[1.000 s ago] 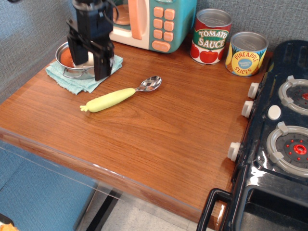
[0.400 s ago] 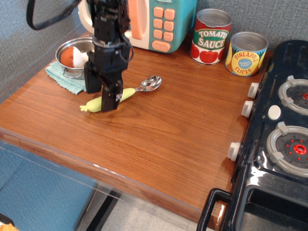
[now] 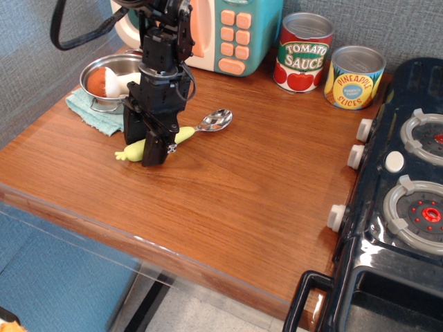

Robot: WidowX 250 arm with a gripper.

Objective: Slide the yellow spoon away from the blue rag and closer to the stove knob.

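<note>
The yellow spoon (image 3: pixel 185 132) lies on the wooden table, its silver bowl pointing right and its nubbed handle end at the left. My gripper (image 3: pixel 144 146) is down over the middle of the handle, its black fingers (image 3: pixel 158 146) standing on either side of it, jaws open. The blue rag (image 3: pixel 95 113) lies just left of the gripper under a small steel pot (image 3: pixel 109 81). Three white stove knobs (image 3: pixel 356 156) sit on the left edge of the black toy stove (image 3: pixel 401 207) at the right, far from the spoon.
A teal toy microwave (image 3: pixel 235 34) stands at the back behind the gripper. A tomato sauce can (image 3: pixel 303 52) and a pineapple can (image 3: pixel 354 77) stand at the back right. The table's front edge (image 3: pixel 138 238) runs diagonally below.
My gripper moved from over the pot and rag forward and right, then came down around the spoon's handle. The spoon has not moved.
</note>
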